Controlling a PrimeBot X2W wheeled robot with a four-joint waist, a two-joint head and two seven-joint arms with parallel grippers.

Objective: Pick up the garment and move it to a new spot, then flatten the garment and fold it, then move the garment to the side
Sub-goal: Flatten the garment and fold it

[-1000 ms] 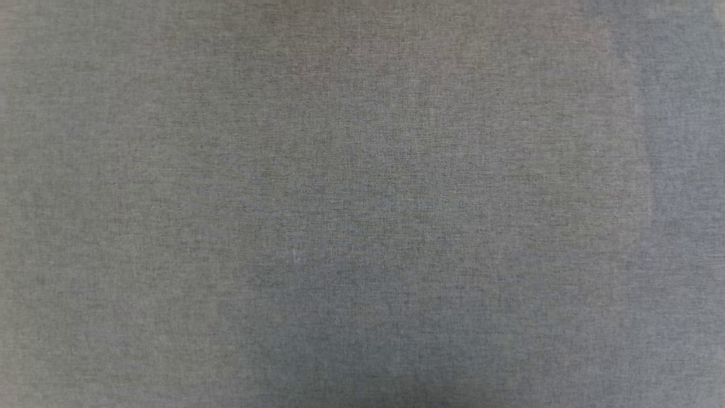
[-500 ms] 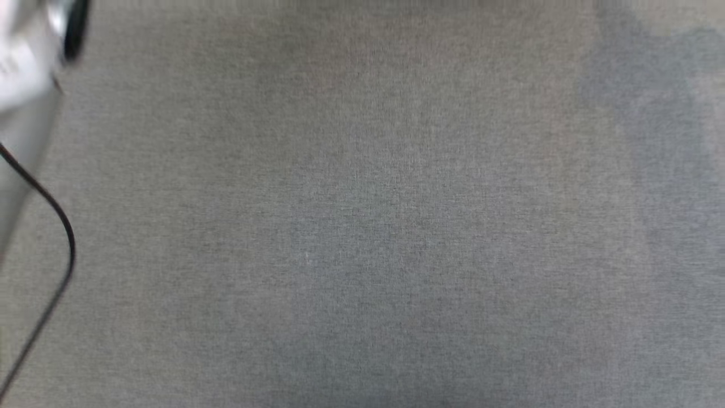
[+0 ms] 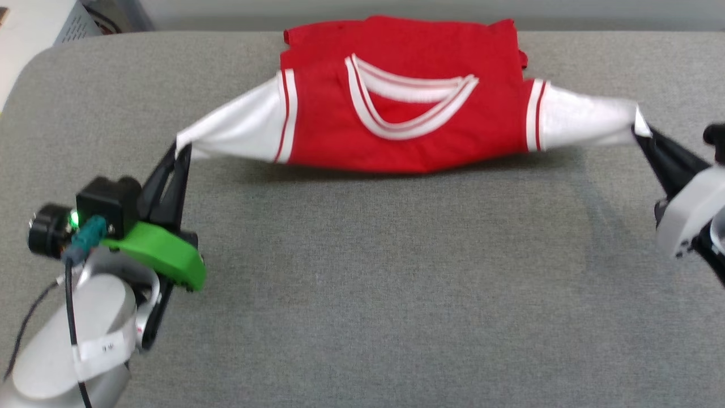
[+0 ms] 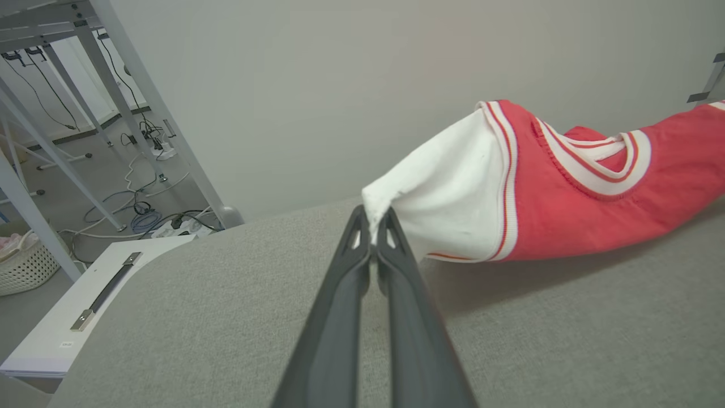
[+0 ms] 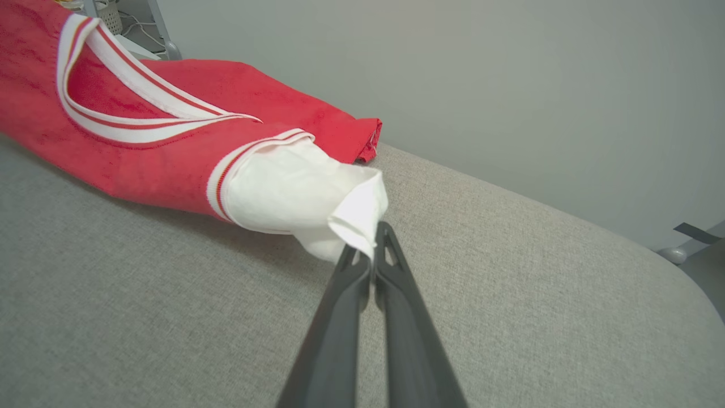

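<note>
The garment (image 3: 408, 113) lies across the far side of the grey cloth-covered counter (image 3: 396, 294), close to the plain wall, collar side up, with nothing else on the counter. The left gripper (image 3: 182, 148) has its fingers clamped on the tip of one white sleeve, and the right gripper (image 3: 640, 131) has its fingers clamped on the other, so both sleeves are pulled out taut. Off the counter's left end stand metal frame legs (image 4: 141, 102), loose cables (image 4: 141, 209) on the floor, a white panel (image 4: 85, 306), and a white basket (image 4: 22, 266) holding something pale pink I can't make out.
</note>
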